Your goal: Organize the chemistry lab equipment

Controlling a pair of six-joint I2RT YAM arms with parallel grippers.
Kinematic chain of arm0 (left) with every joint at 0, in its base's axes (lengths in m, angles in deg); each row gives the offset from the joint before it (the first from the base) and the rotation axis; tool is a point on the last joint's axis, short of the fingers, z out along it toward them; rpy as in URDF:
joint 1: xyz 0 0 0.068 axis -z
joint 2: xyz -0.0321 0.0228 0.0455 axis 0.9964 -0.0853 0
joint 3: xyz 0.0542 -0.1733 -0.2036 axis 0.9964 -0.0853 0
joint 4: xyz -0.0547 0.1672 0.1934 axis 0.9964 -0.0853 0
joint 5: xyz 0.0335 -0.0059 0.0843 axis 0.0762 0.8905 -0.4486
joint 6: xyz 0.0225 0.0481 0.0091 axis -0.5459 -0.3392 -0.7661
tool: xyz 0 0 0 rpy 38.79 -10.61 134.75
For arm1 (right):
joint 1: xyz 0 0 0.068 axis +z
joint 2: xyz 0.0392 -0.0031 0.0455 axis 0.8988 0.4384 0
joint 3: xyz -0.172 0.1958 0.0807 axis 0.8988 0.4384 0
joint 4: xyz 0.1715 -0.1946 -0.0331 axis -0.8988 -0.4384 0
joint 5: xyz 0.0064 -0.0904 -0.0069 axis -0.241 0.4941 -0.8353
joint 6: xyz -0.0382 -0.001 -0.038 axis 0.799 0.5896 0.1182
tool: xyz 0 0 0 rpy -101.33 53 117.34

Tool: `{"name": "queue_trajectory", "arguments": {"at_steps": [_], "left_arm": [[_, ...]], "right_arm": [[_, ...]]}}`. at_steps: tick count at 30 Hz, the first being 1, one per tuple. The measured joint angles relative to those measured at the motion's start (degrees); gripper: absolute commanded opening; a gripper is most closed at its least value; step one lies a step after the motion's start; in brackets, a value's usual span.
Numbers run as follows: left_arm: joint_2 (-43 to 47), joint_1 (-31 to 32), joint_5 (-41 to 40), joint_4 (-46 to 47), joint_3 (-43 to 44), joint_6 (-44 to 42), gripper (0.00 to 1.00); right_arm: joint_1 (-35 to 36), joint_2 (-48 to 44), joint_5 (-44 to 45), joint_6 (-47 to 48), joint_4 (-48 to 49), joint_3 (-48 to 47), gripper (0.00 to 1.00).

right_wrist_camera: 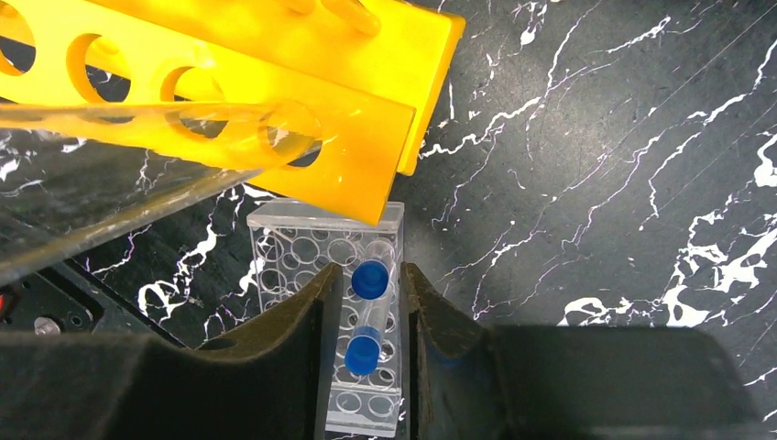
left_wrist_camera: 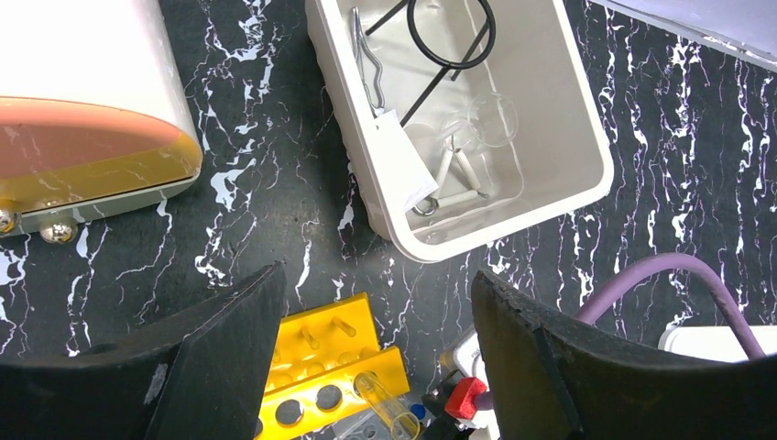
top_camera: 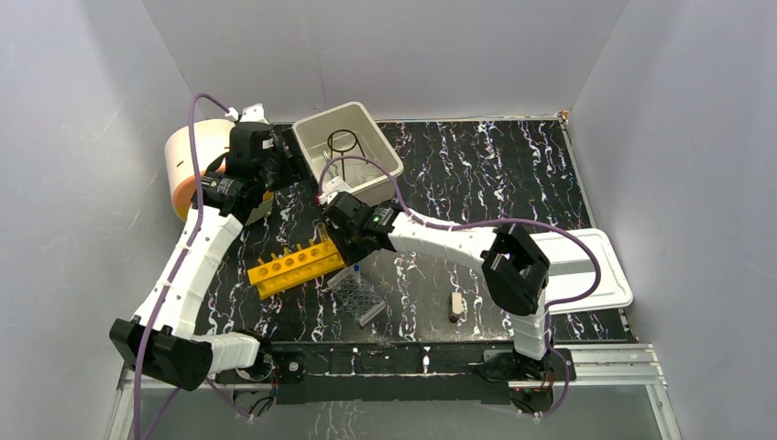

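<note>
Hovering left pincer (left_wrist_camera: pixel 377 280) released, empty, tabletop (top_camera: pixel 513 174) 10 o'clock | right pincer (right_wrist_camera: pixel 373 286) narrow around blue-capped tube (right_wrist_camera: pixel 370 278) over clear rack (right_wrist_camera: pixel 293 247), grip unclear | ring-stand (left_wrist_camera: pixel 449 32), forceps (left_wrist_camera: pixel 366 55), dish (left_wrist_camera: pixel 493 119) inside tub (left_wrist_camera: pixel 513 225), 11 o'clock

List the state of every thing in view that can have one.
tub, uncovered, wire ring and forceps inside.
lid, off, flat on the table.
yellow rack, one clear tube in it.
blue-capped tubes, capped, at the clear rack.
left end effector, open, empty.
right end effector, astride those tubes; grip unclear.
</note>
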Motion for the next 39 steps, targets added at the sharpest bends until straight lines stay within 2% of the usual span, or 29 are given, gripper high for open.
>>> {"name": "queue_trajectory", "arguments": {"at_steps": [7, 12, 18, 26, 39], "left_arm": [[0.00, -0.24, 0.02, -0.02, -0.13, -0.28, 0.73], [0.00, -0.26, 0.04, -0.02, -0.52, -0.39, 0.73], [0.00, -0.26, 0.04, -0.02, -0.52, -0.39, 0.73], [0.00, -0.33, 0.07, -0.02, -0.52, -0.39, 0.73], [0.00, -0.59, 0.07, -0.02, -0.52, -0.39, 0.73]], "right_arm": [[0.00, -0.98, -0.98, 0.11, -0.04, 2.01, 0.33], [0.00, -1.81, -1.51, 0.13, 0.81, 2.84, 0.43], [0.00, -1.92, -1.49, 0.15, 2.95, 2.84, 0.45], [0.00, -1.92, 0.33, 0.17, 4.17, 2.80, 0.41], [-0.02, -1.92, -0.42, 1.05, 4.68, 2.80, 0.26]]}}
